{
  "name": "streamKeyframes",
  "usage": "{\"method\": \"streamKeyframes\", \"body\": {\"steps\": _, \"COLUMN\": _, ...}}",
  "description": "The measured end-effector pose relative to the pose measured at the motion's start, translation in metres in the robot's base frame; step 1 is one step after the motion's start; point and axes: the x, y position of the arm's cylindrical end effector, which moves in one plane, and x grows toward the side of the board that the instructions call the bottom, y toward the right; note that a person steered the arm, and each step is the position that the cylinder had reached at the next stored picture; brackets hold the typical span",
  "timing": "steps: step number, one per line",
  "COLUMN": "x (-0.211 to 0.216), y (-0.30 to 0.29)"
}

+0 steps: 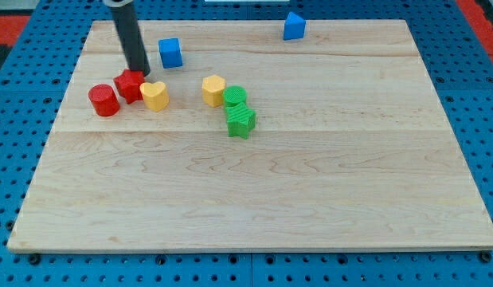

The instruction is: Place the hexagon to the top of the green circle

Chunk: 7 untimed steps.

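Our tool (pixel 141 74), bare rod with nothing to clench, is resting behind red block (pixel 130 85), far from target. Yellow hexagon (pixel 214 90) is touching green circle (pixel 235 97) at its left. We are aiming to circle round, nudging hexagon gently toward view's top.

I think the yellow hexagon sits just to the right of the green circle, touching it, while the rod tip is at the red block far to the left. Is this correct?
Not quite. The camera view shows the yellow hexagon just to the view's left of the green circle, not its right, and touching it. The rest holds: my tip is at the red block, far to the view's left.
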Motion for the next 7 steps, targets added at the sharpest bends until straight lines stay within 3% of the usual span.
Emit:
{"method": "streamKeyframes", "body": {"steps": 5, "x": -0.033, "y": -0.006}}
{"method": "streamKeyframes", "body": {"steps": 7, "x": -0.038, "y": -0.051}}
